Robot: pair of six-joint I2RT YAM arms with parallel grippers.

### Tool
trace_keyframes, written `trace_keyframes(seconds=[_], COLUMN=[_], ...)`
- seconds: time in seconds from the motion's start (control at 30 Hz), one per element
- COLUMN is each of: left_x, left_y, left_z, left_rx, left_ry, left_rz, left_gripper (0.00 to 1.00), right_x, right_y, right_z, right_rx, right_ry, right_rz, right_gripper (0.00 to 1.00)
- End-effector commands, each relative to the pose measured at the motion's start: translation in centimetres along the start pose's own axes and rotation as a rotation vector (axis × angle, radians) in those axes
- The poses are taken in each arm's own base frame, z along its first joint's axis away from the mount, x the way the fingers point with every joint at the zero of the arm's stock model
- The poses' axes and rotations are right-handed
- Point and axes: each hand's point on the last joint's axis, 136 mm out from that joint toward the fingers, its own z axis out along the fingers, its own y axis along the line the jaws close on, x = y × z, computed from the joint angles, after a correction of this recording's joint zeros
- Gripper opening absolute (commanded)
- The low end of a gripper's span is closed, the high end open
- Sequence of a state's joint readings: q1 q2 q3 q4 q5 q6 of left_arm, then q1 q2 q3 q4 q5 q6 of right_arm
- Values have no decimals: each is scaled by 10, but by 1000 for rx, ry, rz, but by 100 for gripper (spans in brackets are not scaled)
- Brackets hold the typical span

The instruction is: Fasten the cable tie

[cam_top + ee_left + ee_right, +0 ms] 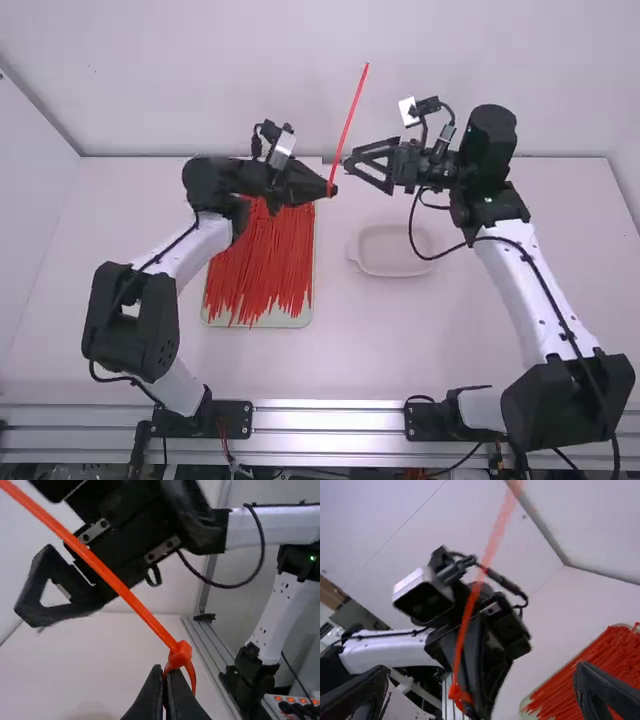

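Orange-red plastic cable tie [350, 125]: one item, held in the air above the far middle of the white table [120, 200], between the two arms. Its square head [180, 652] sits just above the tips of the left gripper [328, 188], with a small closed loop [193, 679] curling down beside the head. The long strap runs straight up and away from the head, with its free end high above both arms. Left gripper, black, two-finger: fingers [152, 695] pressed together, clamped on the cable tie just under its head. Right gripper [358, 166], black, two-finger: faces the left gripper from the other side at about the same height, close to the head, with its fingers [605, 692] spread wide apart and nothing held. The strap passes just beside its triangular-framed finger [45, 592]; whether they touch cannot be told. Flat pale rectangular tray [305, 318]: lies on the table under the left arm, loaded with a thick heap of loose red cable ties [262, 265] lying lengthwise. Shallow white rounded dish [392, 252]: sits on the table just beside the tray, under the right arm's reach.
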State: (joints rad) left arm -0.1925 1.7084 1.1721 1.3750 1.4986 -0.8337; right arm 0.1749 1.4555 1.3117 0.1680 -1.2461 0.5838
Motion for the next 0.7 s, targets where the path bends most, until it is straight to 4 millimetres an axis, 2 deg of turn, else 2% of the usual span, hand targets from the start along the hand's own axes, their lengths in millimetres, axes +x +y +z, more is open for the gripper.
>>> trace_keyframes(seconds=[0.0,0.17,0.37,0.47,0.5,0.53,0.6,0.63,0.67], left_x=[-9,-19,-24,-23,-23,-23,-24,-24,-24], left_y=[4,5,7,7,7,7,7,7,7], left_z=[-1,3,3,3,3,3,3,3,3], left_rx=[-3,4,-13,-10,-10,-10,-12,-13,-12], left_ry=[1,2,-14,-11,-11,-12,-14,-15,-14], left_rz=[61,99,113,112,111,113,113,113,114], left_gripper=[2,2,2,2,2,2,2,2,2], right_x=[-5,-6,-8,-9,-9,-10,-10,-11,-11], right_y=[23,21,25,24,24,24,22,22,21], right_z=[5,17,23,23,23,23,23,23,23], right_rx=[-36,-5,-8,-3,-3,0,7,10,16], right_ry=[4,-16,-28,-31,-31,-33,-38,-40,-42], right_rz=[-87,-39,-64,-64,-64,-63,-58,-58,-55], right_gripper=[98,98,77,59,46,26,7,0,0])
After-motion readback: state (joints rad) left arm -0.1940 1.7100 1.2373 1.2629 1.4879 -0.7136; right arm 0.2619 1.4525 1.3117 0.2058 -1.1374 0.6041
